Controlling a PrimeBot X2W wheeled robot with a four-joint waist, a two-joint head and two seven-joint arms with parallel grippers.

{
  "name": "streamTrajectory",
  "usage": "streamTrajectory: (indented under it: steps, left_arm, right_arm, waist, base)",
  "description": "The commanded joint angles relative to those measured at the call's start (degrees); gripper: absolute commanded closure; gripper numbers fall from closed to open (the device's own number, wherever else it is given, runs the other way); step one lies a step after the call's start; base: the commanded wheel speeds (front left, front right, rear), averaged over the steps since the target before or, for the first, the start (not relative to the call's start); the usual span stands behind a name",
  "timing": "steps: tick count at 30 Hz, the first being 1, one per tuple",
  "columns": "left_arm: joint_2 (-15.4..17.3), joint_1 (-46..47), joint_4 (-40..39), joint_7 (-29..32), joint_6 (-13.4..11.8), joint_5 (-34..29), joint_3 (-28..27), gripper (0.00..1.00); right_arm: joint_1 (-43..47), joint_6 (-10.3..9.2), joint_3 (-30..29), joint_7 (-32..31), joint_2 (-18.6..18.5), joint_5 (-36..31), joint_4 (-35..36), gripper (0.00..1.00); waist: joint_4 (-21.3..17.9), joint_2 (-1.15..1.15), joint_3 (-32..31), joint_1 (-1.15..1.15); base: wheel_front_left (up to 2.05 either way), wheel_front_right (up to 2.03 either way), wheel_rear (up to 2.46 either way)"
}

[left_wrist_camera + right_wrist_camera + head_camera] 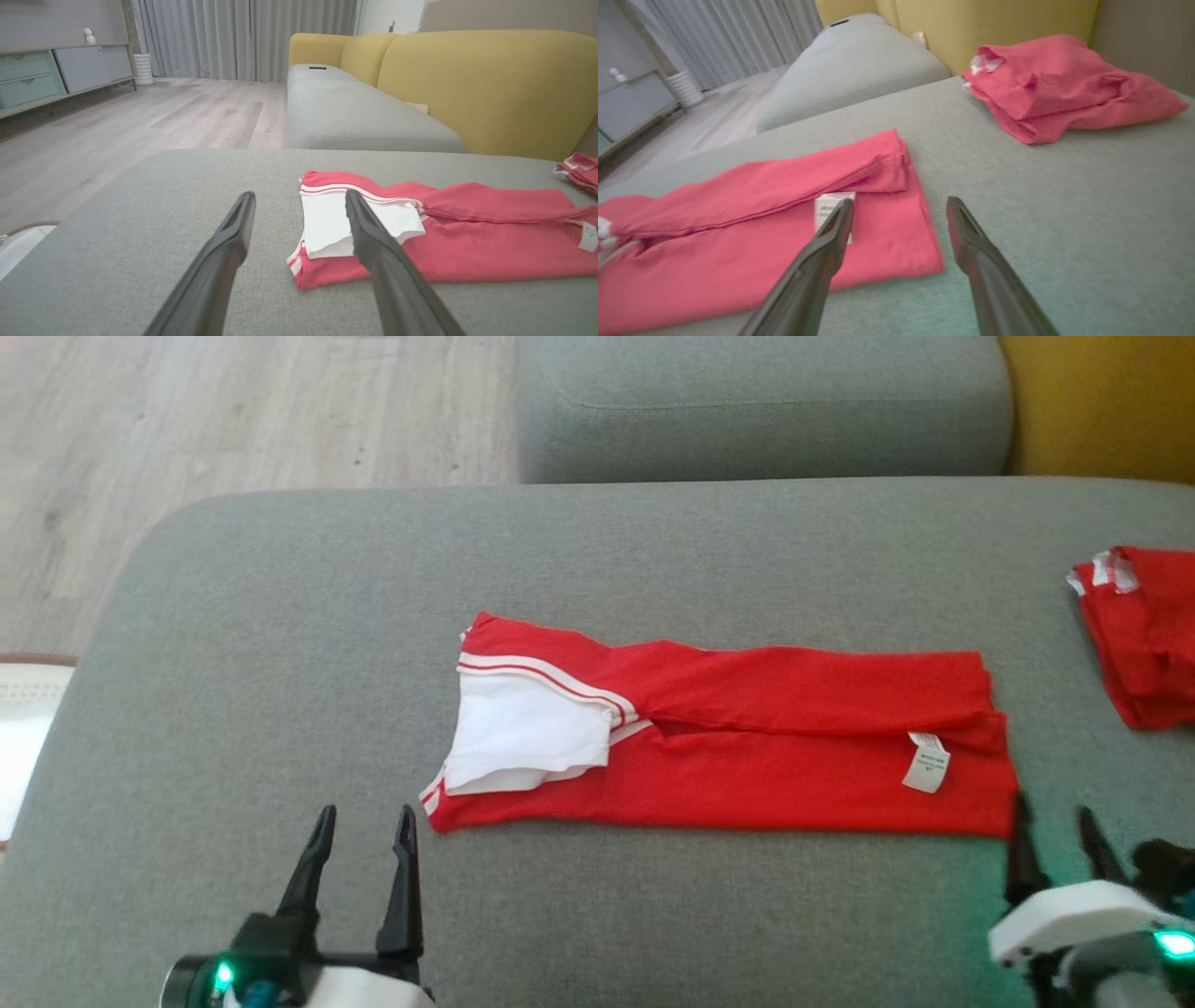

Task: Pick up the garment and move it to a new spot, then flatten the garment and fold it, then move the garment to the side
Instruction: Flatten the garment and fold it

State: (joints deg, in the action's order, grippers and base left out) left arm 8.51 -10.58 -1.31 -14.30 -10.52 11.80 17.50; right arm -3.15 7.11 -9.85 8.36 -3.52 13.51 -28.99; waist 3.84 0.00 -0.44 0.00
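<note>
Head camera down, wrist cameras low, forward — all share garment (747,784)

We see a living room in a home. A sofa (364,116) with broad grey seats and a yellow back (486,84) fills the foreground, and a red garment (747,775) lies on its seat. Beside the sofa runs a pale wooden floor (140,121). Long grey curtains (243,37) hang beyond the sofa's far end, and a low cabinet (56,74) with drawers stands across the floor from it.

The left gripper (299,196) hangs, fingers spread, near the folded red garment (467,247) — flat on the grey cushion (140,210).
</note>
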Motion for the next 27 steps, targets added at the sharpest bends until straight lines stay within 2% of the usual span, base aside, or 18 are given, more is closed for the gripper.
streamTrajectory:
  steps: [1, 6, 17, 27]
  left_arm:
    - [-0.57, 1.23, -1.22, -0.70, 0.36, -2.42, -2.04, 0.00]
    - [-1.40, 0.74, 0.11, -0.70, 1.14, -6.46, -0.62, 0.00]
    - [-3.31, 3.46, 0.95, -0.70, 2.64, -8.41, 0.61, 0.00]
    - [-4.16, 6.55, 1.13, -0.70, 3.74, -8.82, -0.03, 0.00]
  right_arm:
    - [-4.68, 0.37, -2.44, -0.87, 0.10, -2.27, -0.21, 0.00]
    - [-10.95, 0.37, -9.97, -5.18, 0.49, -4.07, -5.31, 0.00]
    - [-20.18, 0.37, -15.69, -13.80, -1.02, -9.65, -12.61, 0.00]
    - [-23.11, 0.37, -21.98, -16.16, -1.16, -16.77, -16.55, 0.00]
  waist:
    - [0.84, 0.00, -0.25, 0.00]
    - [2.53, 0.00, 0.31, 0.00]
    - [6.35, 0.00, 4.65, 0.00]
    - [7.05, 0.00, 6.90, 0.00]
  base:
    - [0.00, 0.00, 0.00]
    - [0.00, 0.00, 0.00]
    - [0.00, 0.00, 0.00]
    - [0.00, 0.00, 0.00]
